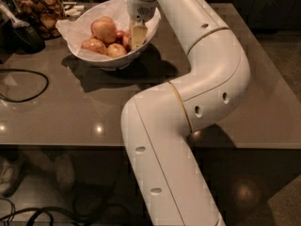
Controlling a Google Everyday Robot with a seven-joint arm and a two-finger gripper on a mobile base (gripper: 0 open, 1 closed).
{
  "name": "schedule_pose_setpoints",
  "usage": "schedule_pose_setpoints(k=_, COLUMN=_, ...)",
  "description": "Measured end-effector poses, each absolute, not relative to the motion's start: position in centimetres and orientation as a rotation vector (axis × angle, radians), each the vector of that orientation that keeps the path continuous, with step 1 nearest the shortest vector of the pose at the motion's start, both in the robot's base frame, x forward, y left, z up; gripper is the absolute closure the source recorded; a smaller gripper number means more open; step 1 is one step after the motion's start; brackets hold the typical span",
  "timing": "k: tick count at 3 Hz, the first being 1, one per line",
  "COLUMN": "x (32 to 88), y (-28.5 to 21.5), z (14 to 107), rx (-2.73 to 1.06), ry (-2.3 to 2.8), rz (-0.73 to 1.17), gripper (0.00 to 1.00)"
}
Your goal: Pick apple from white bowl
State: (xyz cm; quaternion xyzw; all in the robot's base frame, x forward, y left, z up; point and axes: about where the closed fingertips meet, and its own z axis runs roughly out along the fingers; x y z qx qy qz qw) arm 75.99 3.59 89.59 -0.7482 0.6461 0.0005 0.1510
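The white bowl [80,54], lined with crumpled white paper, stands at the back left of the table and holds several apples. A large pale yellow-pink apple [104,28] sits on top. Two pinkish-red and orange apples lie in front, one on the left [93,45] and one in the middle [115,50]. A small deep-red apple [121,34] lies behind them. Another pinkish-red apple [126,41] is partly hidden by my gripper [136,42]. The gripper reaches down into the right side of the bowl, against that apple.
My white arm [207,79] bends across the right and middle of the grey table [70,117]. A jar of dark snacks [40,11] and a black object [23,34] stand at the back left. A black cable [28,86] loops on the left.
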Motion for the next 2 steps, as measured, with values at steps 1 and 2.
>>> schedule_pose_setpoints(k=1, x=76.0, y=3.6, z=89.6, rx=-2.148, ry=1.855, rz=0.001, gripper=1.0)
schedule_pose_setpoints(k=2, x=76.0, y=4.0, z=92.6, rx=-2.082, ry=1.828, rz=-0.035, gripper=1.0)
